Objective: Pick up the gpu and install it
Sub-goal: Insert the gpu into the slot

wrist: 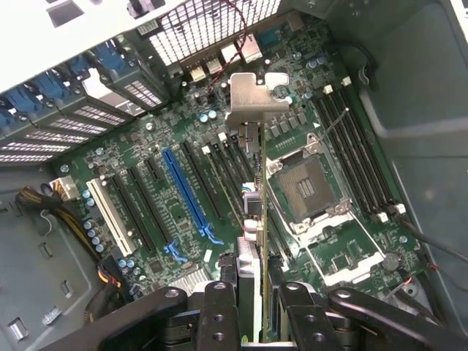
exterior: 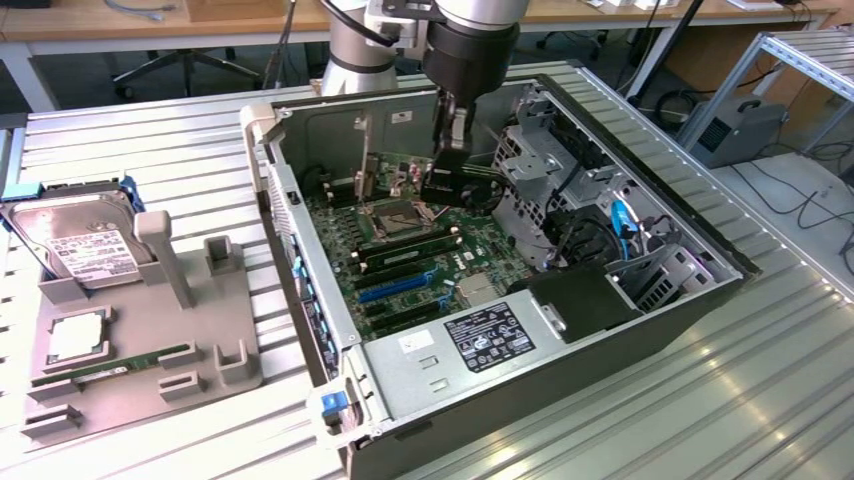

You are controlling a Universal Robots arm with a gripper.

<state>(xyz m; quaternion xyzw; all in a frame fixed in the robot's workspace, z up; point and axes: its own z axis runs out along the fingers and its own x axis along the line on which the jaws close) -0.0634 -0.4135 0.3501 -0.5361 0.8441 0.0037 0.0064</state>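
My gripper [exterior: 450,150] hangs inside the open computer case [exterior: 641,320], shut on the gpu [exterior: 445,181]. The card hangs on edge a little above the green motherboard [exterior: 400,255], near the CPU socket [exterior: 400,213]. In the wrist view the gpu [wrist: 252,212] runs edge-on away from my gripper [wrist: 256,318], with its silvery metal bracket [wrist: 252,99] at the far end. The black fingers [wrist: 219,307] clamp it from both sides. It hovers between the CPU socket [wrist: 303,186] and the black expansion slots, with the blue slot [wrist: 186,190] a few slots over.
On the exterior view's left, a grey fixture [exterior: 187,300] holds a hard drive [exterior: 80,250], a silver chip [exterior: 74,338] and a green memory stick [exterior: 114,368]. Drive cages and cables [exterior: 587,230] crowd the case's other side. Its metal walls surround the board.
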